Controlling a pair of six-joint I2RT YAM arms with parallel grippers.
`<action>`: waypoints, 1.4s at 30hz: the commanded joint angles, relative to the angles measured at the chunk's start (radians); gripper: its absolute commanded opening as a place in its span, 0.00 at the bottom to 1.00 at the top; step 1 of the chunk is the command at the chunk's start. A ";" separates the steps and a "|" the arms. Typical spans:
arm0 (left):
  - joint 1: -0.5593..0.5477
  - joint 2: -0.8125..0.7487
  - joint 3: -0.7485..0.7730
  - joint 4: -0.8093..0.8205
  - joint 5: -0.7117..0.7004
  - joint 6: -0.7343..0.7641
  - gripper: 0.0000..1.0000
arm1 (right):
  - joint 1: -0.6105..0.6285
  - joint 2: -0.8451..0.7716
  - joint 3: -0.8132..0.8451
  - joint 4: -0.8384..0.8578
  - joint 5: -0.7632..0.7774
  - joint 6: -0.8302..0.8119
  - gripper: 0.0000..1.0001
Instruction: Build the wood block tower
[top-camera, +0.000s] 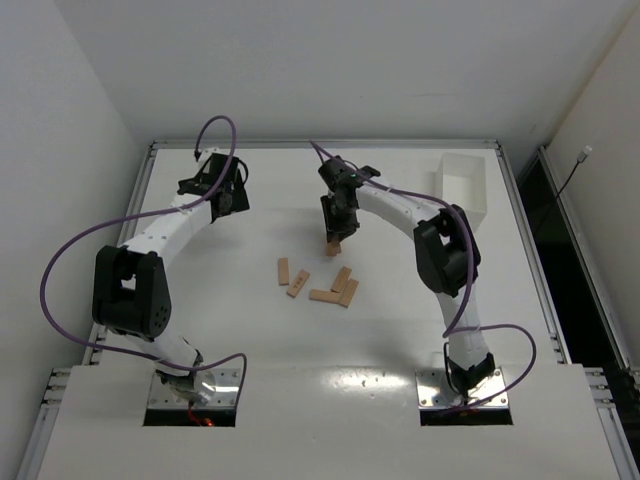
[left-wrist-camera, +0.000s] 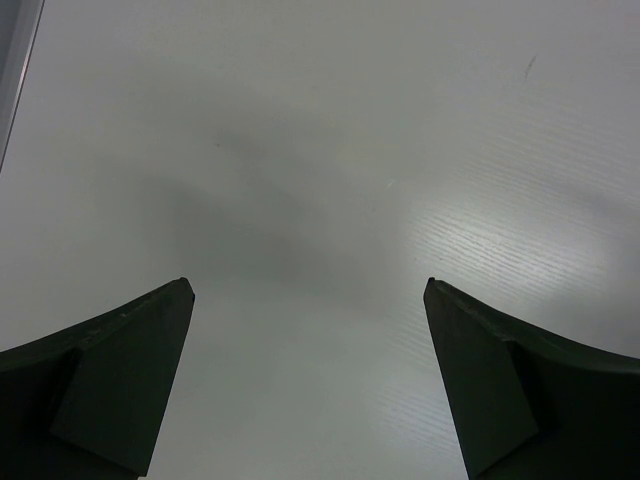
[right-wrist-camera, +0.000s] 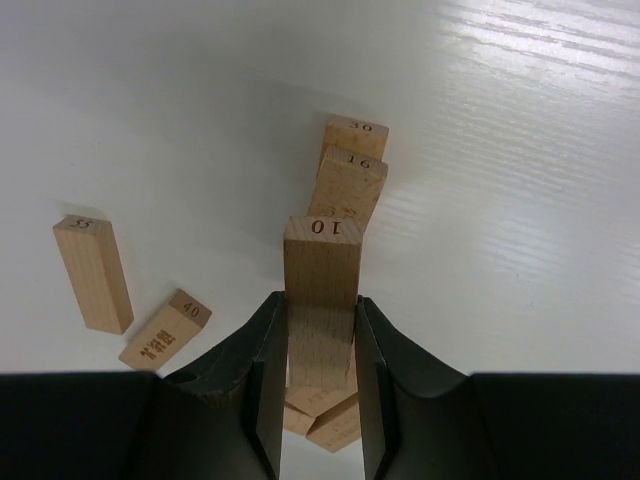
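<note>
My right gripper (top-camera: 335, 228) is shut on a tan wood block (top-camera: 333, 247) and holds it just above the table, behind the other blocks. In the right wrist view the gripper (right-wrist-camera: 320, 298) pinches the block marked 10 (right-wrist-camera: 322, 265) by its long sides. Two blocks marked 16 (right-wrist-camera: 347, 185) and 30 (right-wrist-camera: 356, 135) lie stacked beneath it. Blocks marked 55 (right-wrist-camera: 92, 272) and 40 (right-wrist-camera: 165, 328) lie to the left, and more blocks (right-wrist-camera: 320, 410) show under the fingers. Several loose blocks (top-camera: 322, 295) lie at mid-table. A low tower shows under my right gripper. My left gripper (top-camera: 225, 195) is open and empty (left-wrist-camera: 308, 285).
A white rectangular tray (top-camera: 462, 185) stands at the back right of the table. The left wrist view shows only bare white table (left-wrist-camera: 320, 150) between its fingers. The table's raised rim (top-camera: 150, 150) runs along the back and sides.
</note>
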 joint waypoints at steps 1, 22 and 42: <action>0.007 0.002 0.036 0.014 -0.017 -0.012 1.00 | -0.002 0.008 0.054 0.006 0.016 0.023 0.00; 0.007 0.039 0.055 0.005 -0.017 -0.012 1.00 | 0.007 0.071 0.104 0.006 0.011 0.023 0.24; -0.097 -0.110 -0.173 0.028 0.153 0.038 0.97 | -0.005 -0.404 -0.253 0.330 -0.031 -0.300 0.96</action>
